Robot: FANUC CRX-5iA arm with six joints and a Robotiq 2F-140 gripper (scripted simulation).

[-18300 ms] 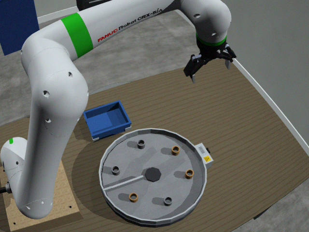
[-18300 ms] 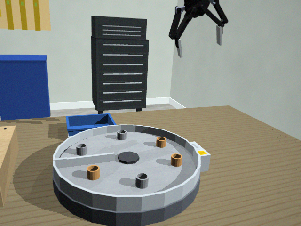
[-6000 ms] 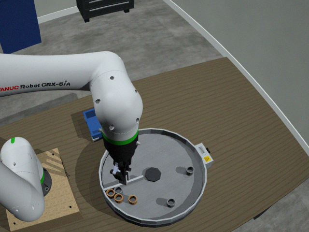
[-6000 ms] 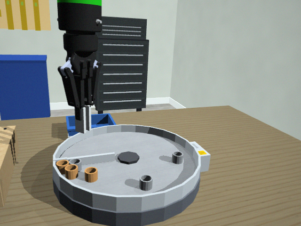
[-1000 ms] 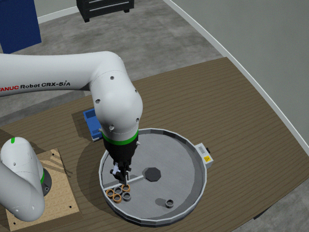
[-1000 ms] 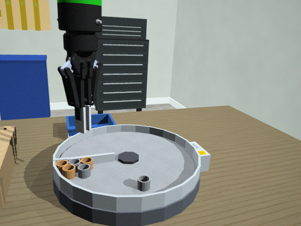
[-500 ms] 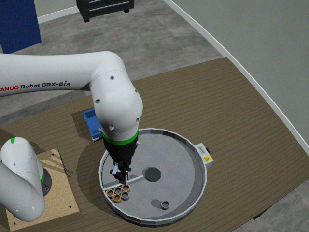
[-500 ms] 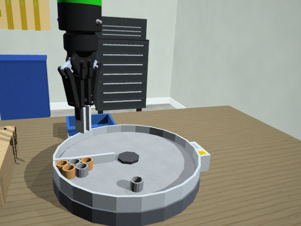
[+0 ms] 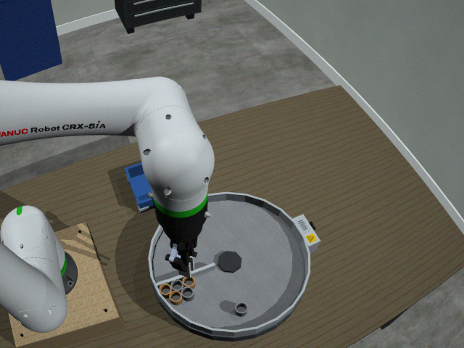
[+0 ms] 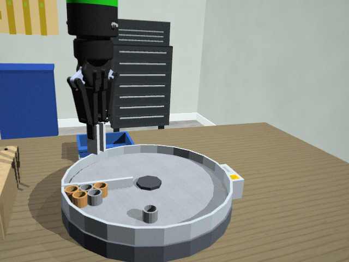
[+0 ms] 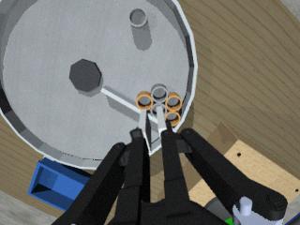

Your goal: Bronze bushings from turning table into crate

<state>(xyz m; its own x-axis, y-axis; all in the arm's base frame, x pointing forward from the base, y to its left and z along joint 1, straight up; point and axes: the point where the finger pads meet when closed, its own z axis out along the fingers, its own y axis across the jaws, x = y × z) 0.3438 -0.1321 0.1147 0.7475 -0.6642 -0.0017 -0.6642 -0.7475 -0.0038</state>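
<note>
The round grey turning table (image 9: 228,262) holds a cluster of bushings against a white guide bar (image 10: 109,182) at its left rim. Three bronze bushings (image 10: 71,190) (image 10: 79,198) (image 10: 101,188) sit there with two steel bushings (image 10: 85,187) (image 10: 95,196) touching them. A third steel bushing (image 10: 150,213) stands alone near the front. My gripper (image 10: 97,150) hangs upright above the cluster at the table's left rim, with its fingers shut and nothing between them. It also shows in the wrist view (image 11: 157,127), above the cluster. The blue crate (image 10: 112,141) stands behind the table and looks empty.
A dark hub (image 10: 148,182) marks the table's centre, and a raised rim runs all round it. A white control box (image 10: 235,183) sits on the right side. My arm's base stands on a plywood plate (image 9: 75,284) at the left.
</note>
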